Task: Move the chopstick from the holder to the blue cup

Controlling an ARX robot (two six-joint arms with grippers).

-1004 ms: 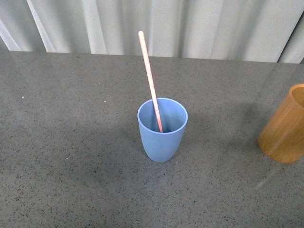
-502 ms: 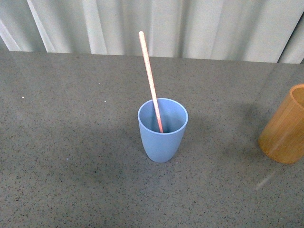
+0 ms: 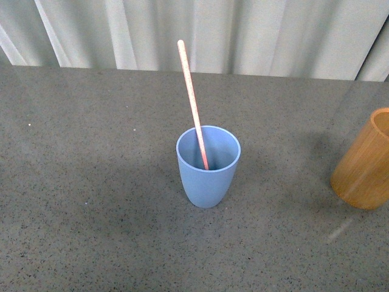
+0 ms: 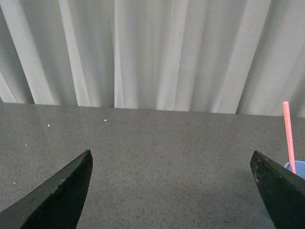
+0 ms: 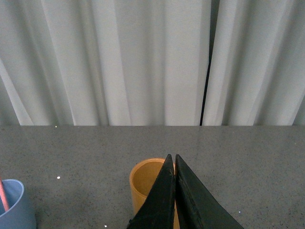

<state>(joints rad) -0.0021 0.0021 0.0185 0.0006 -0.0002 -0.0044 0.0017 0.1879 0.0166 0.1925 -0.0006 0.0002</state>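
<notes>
Nothing has moved: your thin salmon-pink chopstick (image 3: 193,104) leans in the smooth light-blue plastic cup (image 3: 208,167). Left gripper (image 4: 174,191) is spread wide, right gripper (image 5: 175,191) pressed closed, empty, before the orange-brown wooden holder (image 3: 364,161).

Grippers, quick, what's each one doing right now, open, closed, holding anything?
Left gripper: open, jaws wide apart, nothing between them.
Right gripper: closed, fingertips pressed together, holding nothing; the holder sits behind it.
</notes>
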